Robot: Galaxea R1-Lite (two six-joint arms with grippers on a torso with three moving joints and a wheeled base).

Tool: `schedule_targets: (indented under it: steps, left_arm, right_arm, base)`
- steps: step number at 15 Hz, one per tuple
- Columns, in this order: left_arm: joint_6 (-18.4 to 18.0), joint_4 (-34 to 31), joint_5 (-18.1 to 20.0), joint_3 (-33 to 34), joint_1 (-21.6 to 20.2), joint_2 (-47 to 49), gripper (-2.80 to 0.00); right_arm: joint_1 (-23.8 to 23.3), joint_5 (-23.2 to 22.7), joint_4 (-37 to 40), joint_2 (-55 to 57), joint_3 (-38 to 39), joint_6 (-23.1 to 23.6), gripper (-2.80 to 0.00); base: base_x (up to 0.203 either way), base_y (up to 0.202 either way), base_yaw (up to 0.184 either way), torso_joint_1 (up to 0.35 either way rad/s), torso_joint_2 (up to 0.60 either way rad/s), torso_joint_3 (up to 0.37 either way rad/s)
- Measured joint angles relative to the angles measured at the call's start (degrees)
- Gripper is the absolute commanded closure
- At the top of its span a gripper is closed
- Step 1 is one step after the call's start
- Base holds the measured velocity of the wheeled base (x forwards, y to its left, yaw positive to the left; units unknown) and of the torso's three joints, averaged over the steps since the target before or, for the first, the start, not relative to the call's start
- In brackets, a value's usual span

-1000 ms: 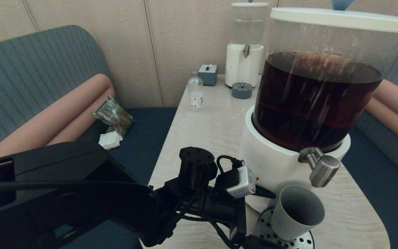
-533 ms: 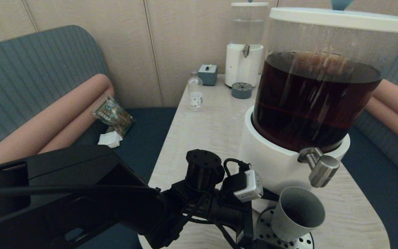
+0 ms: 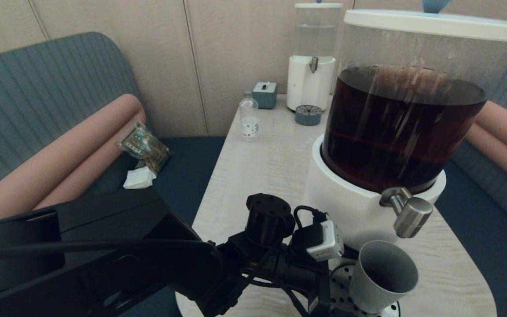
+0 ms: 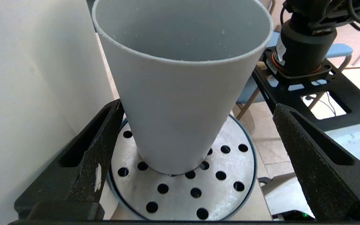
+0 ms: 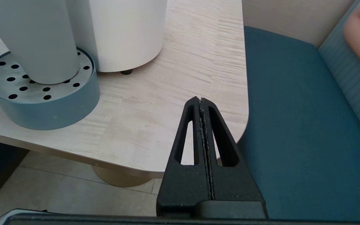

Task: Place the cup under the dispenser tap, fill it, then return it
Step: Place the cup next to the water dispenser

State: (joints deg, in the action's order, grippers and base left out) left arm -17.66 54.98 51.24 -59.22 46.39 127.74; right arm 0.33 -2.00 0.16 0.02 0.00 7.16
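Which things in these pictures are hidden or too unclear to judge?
- Left gripper: in the head view the arm and wrist camera partly hide its fingers.
- Cup: its bottom inside is dark in the head view; the wrist view is too low, so any liquid cannot be told.
- Dispenser tap: its outlet faces down, unseen.
- Bottle: label too small to read.

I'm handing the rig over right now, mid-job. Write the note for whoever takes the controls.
Left gripper: open, fingers either side of the cup; one finger looks to be against its wall, the other is clear.
Right gripper: shut, empty, parked off the near table edge.
The cup stands upright on the perforated drip tray, below and slightly in front of the dispenser tap.
Done: cup placed at the tap.
Left: no liquid visible in the cup from the wrist view, so fill it, then regrasp and return it.
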Motion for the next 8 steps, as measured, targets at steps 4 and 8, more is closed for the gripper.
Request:
schedule_targets:
  steps: [4, 8]
  left_arm:
    - [0.8, 0.0, 0.0, -1.2, 0.4, 0.7, -2.8]
    - [4.2, 0.2, -0.6, -1.5, 0.7, 1.0, -2.8]
  right_arm:
    - [0.0, 0.0, 0.0, 0.0, 0.0, 0.0, 0.0]
    - [0.0, 0.0, 0.0, 0.0, 0.0, 0.0, 0.0]
  base:
    - [0.0, 0.0, 0.0, 0.0, 0.0, 0.0]
    - [0.0, 0.0, 0.0, 0.0, 0.0, 0.0]
